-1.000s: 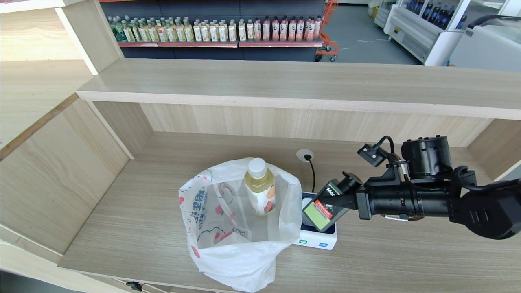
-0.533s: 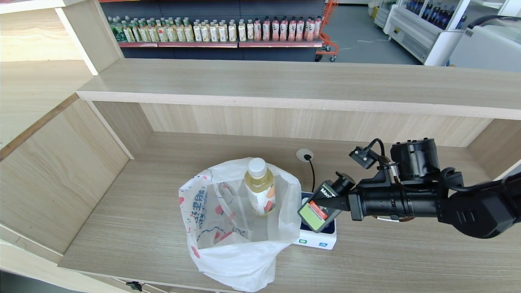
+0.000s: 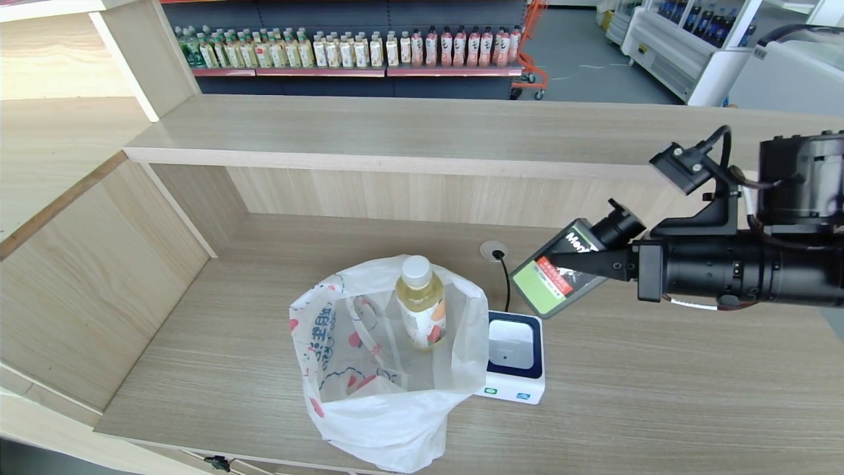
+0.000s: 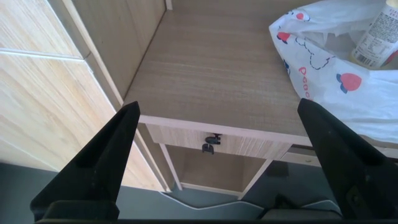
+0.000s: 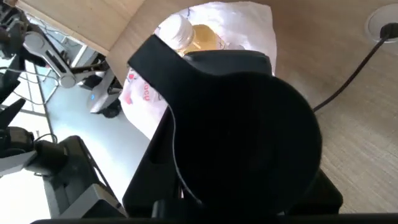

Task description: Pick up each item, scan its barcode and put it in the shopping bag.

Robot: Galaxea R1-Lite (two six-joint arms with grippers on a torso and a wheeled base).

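Observation:
My right gripper (image 3: 589,262) is shut on a flat black bottle with a green and red label (image 3: 552,278), holding it tilted in the air above and to the right of the white barcode scanner (image 3: 513,357). In the right wrist view the black bottle hangs dark above the bag (image 5: 249,22). The white printed shopping bag (image 3: 386,369) stands open left of the scanner, with a pale tea bottle (image 3: 421,305) upright inside. My left gripper (image 4: 214,162) is open, hovering off the counter's front edge near the bag (image 4: 329,74).
The scanner's black cable (image 3: 506,280) runs back to a round port (image 3: 494,251) in the counter. Wooden walls close the counter (image 3: 659,396) at the left and back, under a raised ledge (image 3: 461,132). A drawer latch (image 4: 210,143) sits under the front edge.
My right arm, which held the black bottle low over the scanner, has lifted it up and to the right, uncovering the scanner's top. Bag and tea bottle have not moved.

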